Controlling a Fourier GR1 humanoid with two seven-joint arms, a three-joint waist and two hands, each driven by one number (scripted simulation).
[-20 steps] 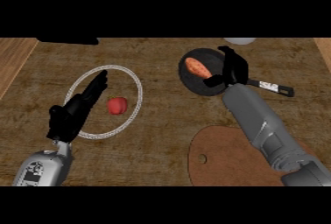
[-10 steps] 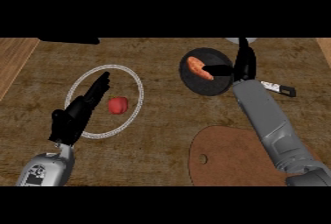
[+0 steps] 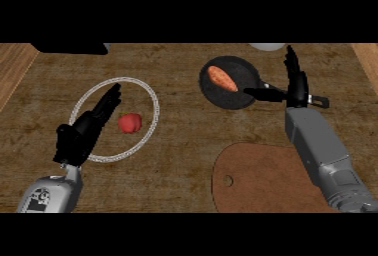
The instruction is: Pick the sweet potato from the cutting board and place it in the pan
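The sweet potato (image 3: 221, 78) lies in the pan (image 3: 238, 98), left of centre, with its long axis diagonal from upper left to lower right. Half a second ago the right robot hand (image 3: 297, 84) stood at the pan's right rim. It has since shifted right, clear of the sweet potato. It is released: fingers straight, holding nothing, thumb towards the rim. The left robot hand (image 3: 87, 129) is open over the plate (image 3: 153, 107).

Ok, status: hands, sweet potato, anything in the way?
Left hand open over plate rim; right hand open beside pan. Sweet potato in pan, off board. Red item on plate, apart from pan.
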